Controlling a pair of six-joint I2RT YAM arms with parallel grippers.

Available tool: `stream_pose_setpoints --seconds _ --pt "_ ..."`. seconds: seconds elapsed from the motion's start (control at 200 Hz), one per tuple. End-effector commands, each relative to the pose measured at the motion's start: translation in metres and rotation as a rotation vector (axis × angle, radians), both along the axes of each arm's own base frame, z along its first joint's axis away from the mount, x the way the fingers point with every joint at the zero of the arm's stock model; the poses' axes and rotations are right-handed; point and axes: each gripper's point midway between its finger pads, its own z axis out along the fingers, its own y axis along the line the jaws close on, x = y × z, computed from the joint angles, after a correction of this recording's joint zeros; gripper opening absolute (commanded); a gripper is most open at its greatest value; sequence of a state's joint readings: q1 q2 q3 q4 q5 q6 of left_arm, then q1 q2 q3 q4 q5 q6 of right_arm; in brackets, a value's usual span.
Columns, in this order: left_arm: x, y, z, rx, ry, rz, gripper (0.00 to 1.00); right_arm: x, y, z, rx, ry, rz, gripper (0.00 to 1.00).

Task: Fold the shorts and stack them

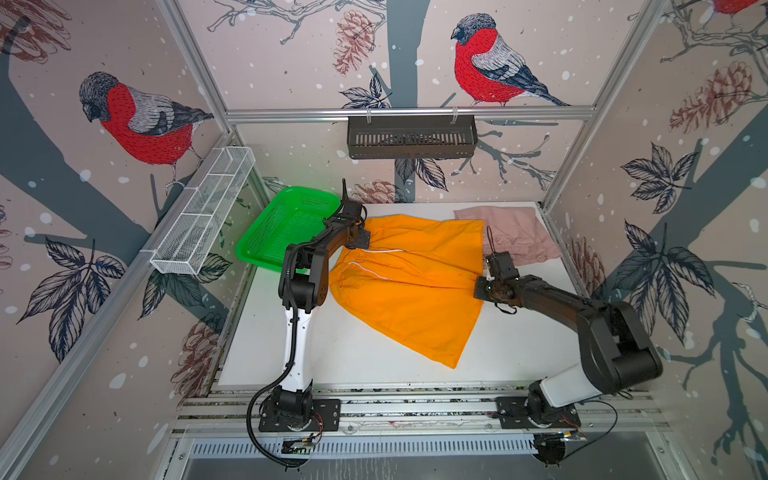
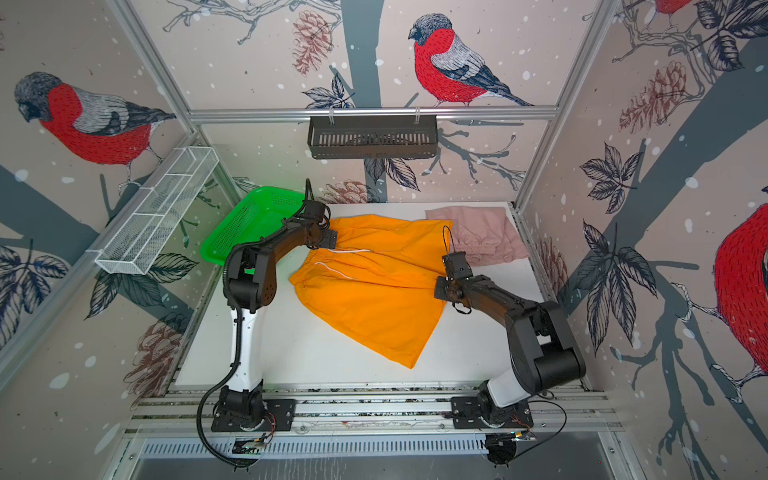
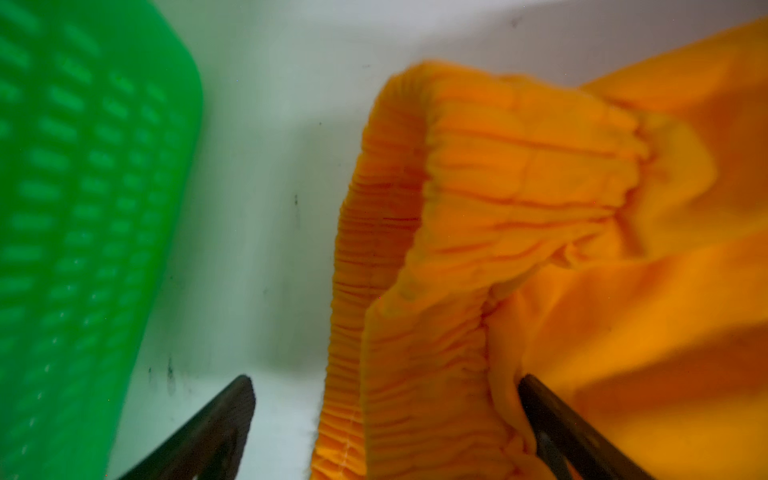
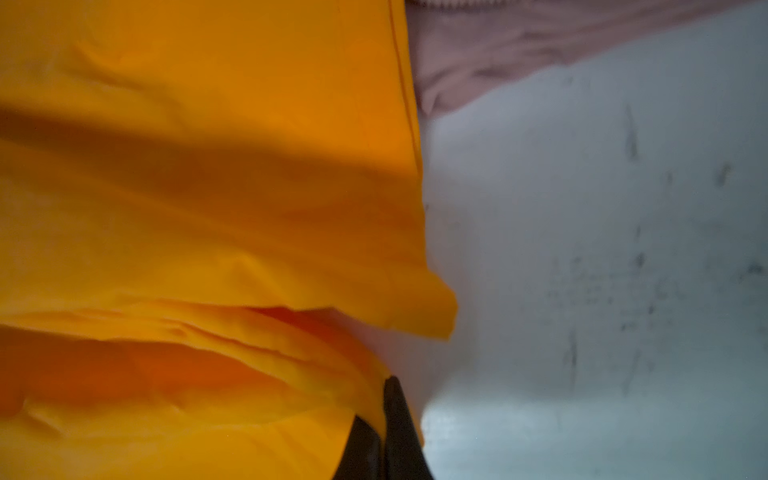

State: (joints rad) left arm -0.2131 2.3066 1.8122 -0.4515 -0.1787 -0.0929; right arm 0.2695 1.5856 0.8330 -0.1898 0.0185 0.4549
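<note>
The right gripper (image 4: 384,432) pinches the orange shorts (image 4: 208,208); left gripper (image 3: 384,379) gapes astride their waistband (image 3: 478,187) beside green basket (image 3: 83,208).

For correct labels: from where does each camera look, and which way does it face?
Both top views: high over the front, looking down at the table; both arms whole.
Left wrist: on the left arm, facing the orange shorts' waistband and green basket; open left pincer.
Right wrist: on the right arm, facing the shorts' hem; right pincer shut on it.
Shared: all show the orange shorts.
</note>
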Motion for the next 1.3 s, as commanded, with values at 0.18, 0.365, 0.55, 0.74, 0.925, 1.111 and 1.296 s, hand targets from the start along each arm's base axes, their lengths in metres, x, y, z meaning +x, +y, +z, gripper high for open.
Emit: stream_pose_setpoints --seconds 0.18,0.365,0.55,0.74,0.925,1.111,1.296 --pt "-0.013 0.004 0.023 -0.065 -0.016 0.044 0.97 0.055 -0.004 0.006 -0.002 -0.019 0.102 0.43" --pt "-0.027 -0.004 0.058 -0.146 -0.039 0.049 0.97 0.050 -0.003 0.036 0.036 -0.049 0.089 0.63" --pt "-0.050 0.001 0.096 -0.183 -0.095 0.087 0.97 0.012 -0.007 0.071 0.084 -0.080 0.055 0.70" --pt "-0.082 0.013 0.134 -0.260 -0.225 0.177 0.97 -0.037 -0.001 0.084 0.152 -0.064 0.033 0.71" --pt "-0.129 0.010 0.120 -0.357 -0.183 0.187 0.97 -0.109 0.035 0.052 0.171 0.085 0.058 0.71" --pt "-0.184 0.043 0.082 -0.361 -0.112 0.301 0.97 -0.167 0.040 0.036 0.207 0.148 0.018 0.71" --pt "-0.220 0.072 0.074 -0.502 -0.174 0.395 0.97 -0.194 0.052 0.019 0.322 0.185 -0.004 0.69"
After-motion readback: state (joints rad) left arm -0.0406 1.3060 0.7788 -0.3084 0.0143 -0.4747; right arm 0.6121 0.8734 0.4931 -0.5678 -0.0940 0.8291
